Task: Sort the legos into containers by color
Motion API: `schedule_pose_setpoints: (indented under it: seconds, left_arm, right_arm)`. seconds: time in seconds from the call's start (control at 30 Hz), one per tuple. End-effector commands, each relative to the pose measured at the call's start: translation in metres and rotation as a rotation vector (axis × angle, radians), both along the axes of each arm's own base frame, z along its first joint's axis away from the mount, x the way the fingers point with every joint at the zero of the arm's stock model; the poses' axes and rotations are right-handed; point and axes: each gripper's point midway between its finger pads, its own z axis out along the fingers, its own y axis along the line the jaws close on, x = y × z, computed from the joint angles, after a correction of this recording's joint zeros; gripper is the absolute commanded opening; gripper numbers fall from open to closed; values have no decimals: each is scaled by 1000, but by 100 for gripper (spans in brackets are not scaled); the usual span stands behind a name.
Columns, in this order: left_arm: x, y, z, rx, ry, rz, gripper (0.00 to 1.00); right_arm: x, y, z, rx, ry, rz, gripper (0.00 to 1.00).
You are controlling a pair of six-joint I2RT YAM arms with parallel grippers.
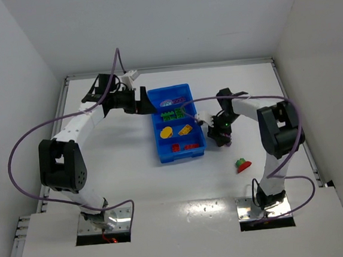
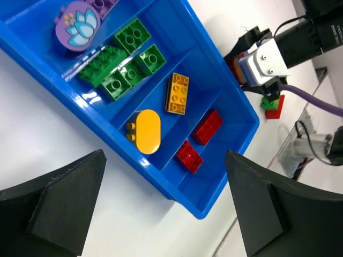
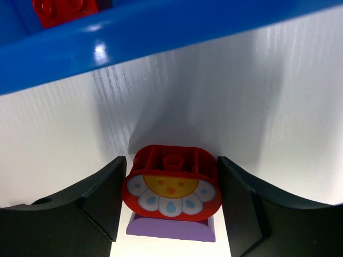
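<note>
The blue tray point(image 1: 159, 147) lies mid-table, with purple pieces point(image 2: 77, 25), green bricks point(image 2: 120, 64), a yellow brick point(image 2: 177, 93), a yellow oval point(image 2: 147, 131) and two red bricks point(image 2: 208, 127) in separate compartments. My left gripper point(image 1: 144, 101) is open and empty at the tray's far left edge; it also shows in the left wrist view point(image 2: 165, 155). My right gripper point(image 1: 219, 137) is just right of the tray, low by the table. Its fingers point(image 3: 107, 198) are shut on a red flower piece point(image 3: 171, 190) stacked on a purple piece point(image 3: 171, 227).
A loose green-on-red piece point(image 1: 241, 165) lies on the table, nearer than the right gripper; it also shows in the left wrist view point(image 2: 272, 104). The tray's wall point(image 3: 161, 32) is close ahead of the right gripper. White walls enclose the table.
</note>
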Motion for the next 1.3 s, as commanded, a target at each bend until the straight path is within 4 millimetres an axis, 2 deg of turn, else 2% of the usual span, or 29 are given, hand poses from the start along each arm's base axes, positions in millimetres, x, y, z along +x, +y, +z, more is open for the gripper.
schedule_pose_setpoints:
  seconds: [0.0,0.03,0.1,0.13,0.17,0.2,0.23,0.37,0.4,0.5,0.53,0.57,0.6,0.63,0.67,0.7,0.73,0.77,0.8,0.83,0.9,0.93,0.97,1.0,1.03,1.07,1.1,1.13,1.27]
  left_arm:
    - [-5,1,13,-54,1,55,100]
    - [-13,0,3,-68,46,46,100]
    - [-24,-2,8,-117,67,22,100]
    - [-35,-6,0,-151,106,-11,100]
    - [-39,-1,4,-190,114,-15,100]
    - [-46,-6,12,-259,107,-79,100]
    - [-51,-5,9,-287,129,-93,100]
    - [-53,-7,22,-398,135,-163,100]
    - [-54,-6,25,-427,165,-157,100]
    - [-55,-11,35,-512,211,-200,98]
    - [-54,-12,44,-537,159,-251,97]
    - [-58,-13,43,-569,231,-241,97]
    - [-57,-13,49,-577,210,-259,95]
    - [-60,-13,51,-580,185,-287,95]
    - [-62,-13,52,-581,188,-297,95]
    - [-60,-9,56,-582,175,-300,94]
    - [-56,-6,59,-583,171,-290,94]
    - [-58,-6,60,-584,174,-301,94]
    - [-56,-1,62,-584,166,-297,94]
    - [-52,7,62,-586,160,-275,94]
    - [-49,17,66,-580,134,-239,91]
    - [-42,31,66,-568,87,-197,90]
    - [-41,38,69,-558,82,-152,90]
    - [-36,45,75,-540,45,-122,87]
    - [-36,58,65,-498,41,-78,86]
    - [-29,65,61,-436,6,-21,85]
    - [-24,70,73,-368,-68,-2,85]
    - [-16,87,50,-198,-88,105,83]
    - [-9,123,58,39,-258,318,85]
  right_arm:
    - [10,7,22,52,-16,-97,12]
    - [13,10,29,71,-22,-121,10]
    - [19,16,52,134,-38,-207,9]
    - [22,18,61,170,-48,-233,9]
    - [20,22,69,193,-35,-275,9]
    - [25,26,87,230,-74,-286,7]
    - [25,28,96,264,-71,-306,7]
    - [37,42,134,386,-99,-386,6]
    - [43,47,150,428,-106,-417,6]
    - [57,67,186,568,-82,-482,5]
    - [59,75,199,627,-64,-484,5]
    - [72,86,217,690,-92,-476,5]
    - [79,92,224,730,-76,-494,5]
    - [76,105,232,794,15,-538,5]
    - [84,111,244,848,36,-561,5]
    - [97,125,267,951,-1,-524,5]
    - [101,137,264,994,129,-616,5]
    - [106,145,270,1035,156,-628,5]
    - [115,155,287,1110,130,-586,5]
    - [112,170,291,1133,223,-612,5]
    - [127,191,293,1167,261,-604,5]
    - [128,205,306,1184,298,-606,5]
    - [138,214,292,1177,334,-638,5]
    - [142,221,290,1178,362,-657,4]
    - [144,233,297,1186,390,-662,4]
    - [152,239,293,1180,385,-705,1]
    - [156,247,274,1138,422,-749,0]
    - [160,259,281,1149,409,-767,0]
    - [170,293,266,1090,397,-895,0]
